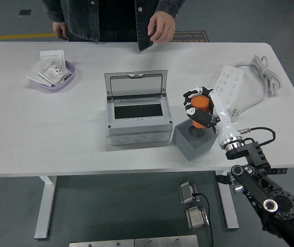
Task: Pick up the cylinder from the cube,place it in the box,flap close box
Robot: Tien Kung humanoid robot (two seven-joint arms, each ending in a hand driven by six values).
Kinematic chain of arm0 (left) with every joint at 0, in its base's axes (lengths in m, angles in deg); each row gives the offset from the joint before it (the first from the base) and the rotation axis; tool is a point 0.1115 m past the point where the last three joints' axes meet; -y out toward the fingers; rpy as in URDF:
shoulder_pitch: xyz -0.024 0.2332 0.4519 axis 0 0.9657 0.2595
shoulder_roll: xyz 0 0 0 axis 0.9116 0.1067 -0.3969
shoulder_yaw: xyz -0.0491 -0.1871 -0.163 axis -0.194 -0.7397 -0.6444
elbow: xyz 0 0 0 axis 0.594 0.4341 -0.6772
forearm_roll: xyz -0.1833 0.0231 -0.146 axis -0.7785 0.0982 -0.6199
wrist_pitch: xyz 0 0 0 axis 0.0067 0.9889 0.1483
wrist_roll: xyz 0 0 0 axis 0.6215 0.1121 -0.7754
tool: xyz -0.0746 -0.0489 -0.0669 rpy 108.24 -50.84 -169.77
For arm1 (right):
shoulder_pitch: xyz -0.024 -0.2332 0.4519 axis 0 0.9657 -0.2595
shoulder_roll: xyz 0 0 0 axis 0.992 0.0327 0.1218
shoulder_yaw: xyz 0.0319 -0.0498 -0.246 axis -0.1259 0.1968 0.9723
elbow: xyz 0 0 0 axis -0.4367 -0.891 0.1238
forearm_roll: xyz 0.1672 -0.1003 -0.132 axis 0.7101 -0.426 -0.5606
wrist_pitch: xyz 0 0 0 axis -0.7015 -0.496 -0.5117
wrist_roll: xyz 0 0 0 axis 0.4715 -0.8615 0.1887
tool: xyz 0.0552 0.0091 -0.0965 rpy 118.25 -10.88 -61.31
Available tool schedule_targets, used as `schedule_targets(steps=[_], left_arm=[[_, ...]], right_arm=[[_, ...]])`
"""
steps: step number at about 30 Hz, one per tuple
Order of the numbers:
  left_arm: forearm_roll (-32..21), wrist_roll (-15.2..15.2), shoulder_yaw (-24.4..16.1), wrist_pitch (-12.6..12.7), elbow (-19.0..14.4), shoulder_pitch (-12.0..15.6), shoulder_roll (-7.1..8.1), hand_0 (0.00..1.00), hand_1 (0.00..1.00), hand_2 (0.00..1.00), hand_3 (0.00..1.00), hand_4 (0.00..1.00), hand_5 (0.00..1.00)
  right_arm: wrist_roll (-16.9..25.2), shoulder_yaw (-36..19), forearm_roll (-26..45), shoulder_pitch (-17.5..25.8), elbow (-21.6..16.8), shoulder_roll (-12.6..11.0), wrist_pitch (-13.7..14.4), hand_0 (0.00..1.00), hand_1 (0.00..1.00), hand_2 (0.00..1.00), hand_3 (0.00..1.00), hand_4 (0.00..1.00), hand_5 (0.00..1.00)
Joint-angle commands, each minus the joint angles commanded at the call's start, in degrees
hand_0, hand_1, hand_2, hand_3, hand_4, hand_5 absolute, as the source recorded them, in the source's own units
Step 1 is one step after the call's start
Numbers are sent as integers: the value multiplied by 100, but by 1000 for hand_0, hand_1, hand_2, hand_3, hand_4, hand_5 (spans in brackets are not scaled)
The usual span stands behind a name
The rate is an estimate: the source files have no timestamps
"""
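Observation:
My right hand (198,107) is shut on an orange cylinder (200,109) and holds it just above the grey cube (193,141), whose round socket shows dark and empty beneath. The grey box (136,119) stands left of the cube with its clear lid (135,84) raised upright at the back, showing a dark interior. My right arm (255,180) comes in from the lower right corner. The left hand is out of view.
A white power strip (227,85) with its coiled cable (262,74) lies at the right rear. A purple dish (55,76) of paper packets sits at the far left. A person stands at the table's far edge, one hand (160,25) hanging above it.

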Motion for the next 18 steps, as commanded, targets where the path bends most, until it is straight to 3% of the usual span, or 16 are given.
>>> schedule_targets(steps=[1,2,7,8,13,14,18], left_arm=[[14,0,-12,1,0,-2,2,696,701,632,667,752,545],[19,0,-17,1,0,-4,4,695,700,630,666,751,546],[50,-3,-44,1,0,-14,18,695,700,630,666,751,546],[58,-5,-52,1,0,-16,23,696,700,630,665,751,545],[99,-21,-93,-2,0,-15,36,696,700,630,665,751,545],[105,-25,-100,-3,0,-14,38,695,700,630,664,751,545],[124,-34,-122,-7,0,-8,49,695,700,630,664,751,545]], right_arm=[[-74,81,-157,-116,28,-13,40,416,179,246,222,2,2],[-125,138,-276,-201,53,-19,65,355,177,246,223,2,2],[-400,427,-918,-689,271,23,154,355,177,246,223,2,2],[-462,501,-1065,-813,358,47,163,209,168,247,223,2,2],[-687,808,-1572,-1219,689,154,176,209,168,247,223,2,2],[-737,883,-1643,-1294,753,180,173,76,140,246,222,2,2],[-910,1221,-1784,-1550,978,297,148,76,140,246,222,2,2]])
